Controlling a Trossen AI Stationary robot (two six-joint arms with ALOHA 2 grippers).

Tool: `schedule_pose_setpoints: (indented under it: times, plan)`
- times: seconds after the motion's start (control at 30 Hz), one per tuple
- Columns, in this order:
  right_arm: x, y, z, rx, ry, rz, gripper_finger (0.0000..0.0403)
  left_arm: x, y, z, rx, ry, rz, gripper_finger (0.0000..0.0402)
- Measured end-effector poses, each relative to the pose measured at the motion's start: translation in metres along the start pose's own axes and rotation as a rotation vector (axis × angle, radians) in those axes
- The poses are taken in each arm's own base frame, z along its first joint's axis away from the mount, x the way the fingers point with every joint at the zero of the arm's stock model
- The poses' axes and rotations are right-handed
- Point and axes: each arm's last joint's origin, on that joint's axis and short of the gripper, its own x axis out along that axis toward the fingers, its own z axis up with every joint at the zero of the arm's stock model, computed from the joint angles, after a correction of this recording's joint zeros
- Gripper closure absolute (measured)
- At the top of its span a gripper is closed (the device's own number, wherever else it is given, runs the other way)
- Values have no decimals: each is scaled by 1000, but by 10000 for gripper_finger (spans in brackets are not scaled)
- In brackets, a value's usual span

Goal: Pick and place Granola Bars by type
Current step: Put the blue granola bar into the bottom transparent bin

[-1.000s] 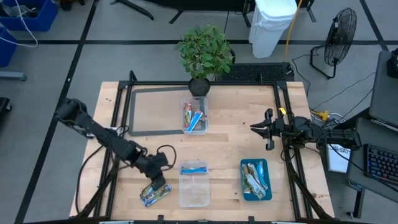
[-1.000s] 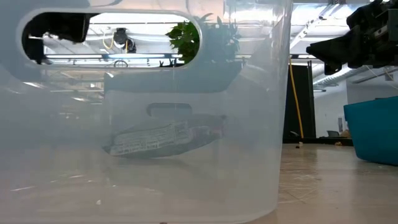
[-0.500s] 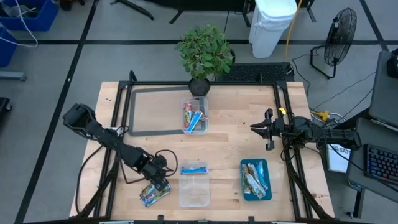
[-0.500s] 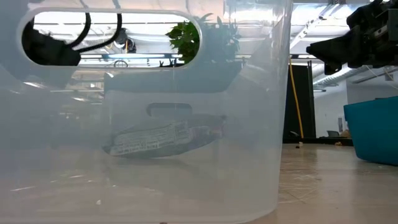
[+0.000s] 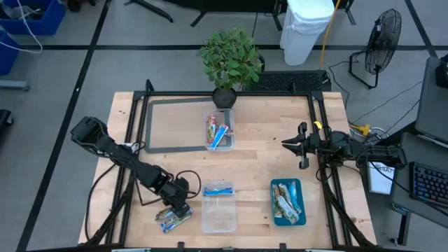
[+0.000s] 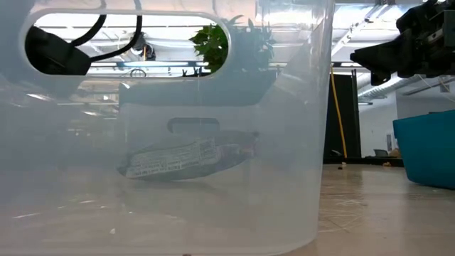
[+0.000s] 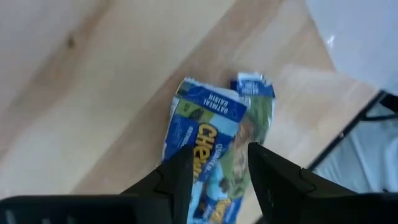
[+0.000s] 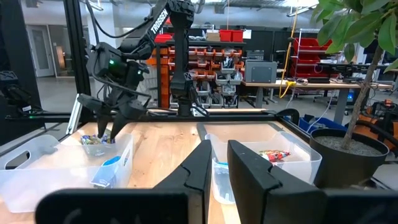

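Mostly sorted by the look of it. Last loose blue-white bars (image 5: 174, 220) lying on the table (image 5: 259, 168) near the front-left corner, just beside the near clear tub (image 5: 219, 208), which holds one blue bar (image 5: 218, 190). Left gripper (image 5: 178, 208) right over that pair, fingers (image 7: 180, 174) spread either side of the wrapper, maybe touching, hard to say. Far tub (image 5: 219, 130) and teal tray (image 5: 288, 201) already loaded. Right gripper (image 5: 299, 145) parked out at the right edge, jaws nearly together, empty.

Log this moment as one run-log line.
left tool: open over blue-white wrapped granola bars on wooden table | right tool: idle above table's right side | clear plastic tub: beside bars
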Motion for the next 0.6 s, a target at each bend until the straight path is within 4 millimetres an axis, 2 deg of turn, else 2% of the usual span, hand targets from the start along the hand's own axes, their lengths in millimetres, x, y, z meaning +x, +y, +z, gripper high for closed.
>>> schedule_pose_setpoints:
  times: [0.3, 0.47, 0.6]
  plan:
    - [0, 0, 0, 0, 0, 0, 358, 1, -5, -5, -2, 70, -52, 243]
    - [0, 0, 0, 0, 0, 0, 358, -2, -17, -9, 125, 44, -170, 244]
    - [0, 0, 0, 0, 0, 0, 359, -1, -18, -12, 170, 36, -172, 282]
